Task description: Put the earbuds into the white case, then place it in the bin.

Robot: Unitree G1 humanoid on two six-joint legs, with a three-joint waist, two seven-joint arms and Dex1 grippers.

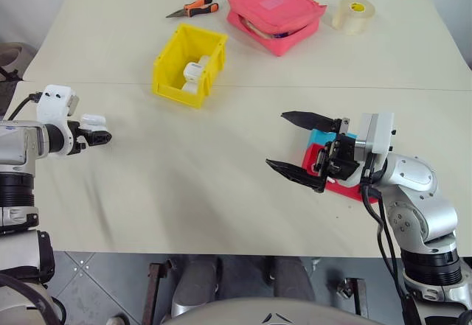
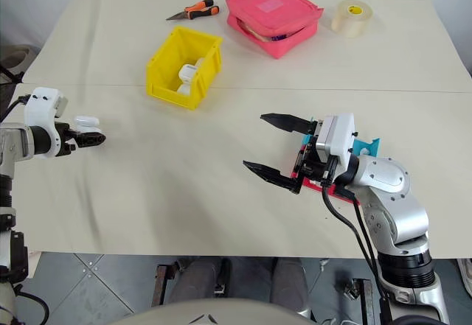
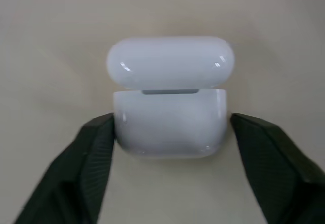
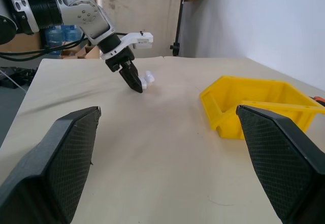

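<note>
The white case (image 3: pixel 170 125) rests on the table at the left with its lid tipped up. My left gripper (image 1: pixel 105 138) is shut on its lower half, and a black finger (image 3: pixel 96 148) presses each side. From the right wrist view, the left gripper (image 4: pixel 137 85) slants down onto the case (image 4: pixel 148 76). The earbuds are hidden. Far of centre stands the yellow bin (image 1: pixel 177 89), with other white cases inside. My right gripper (image 1: pixel 276 140) hovers open over the table's right part, pointing left, with nothing between its fingers.
Behind the right gripper lie a red tray (image 1: pixel 345 186) and a blue tray (image 1: pixel 321 136). Orange-handled pliers (image 1: pixel 193 8), a pink pouch (image 1: pixel 274 14) and a tape roll (image 1: pixel 353 14) lie along the far edge.
</note>
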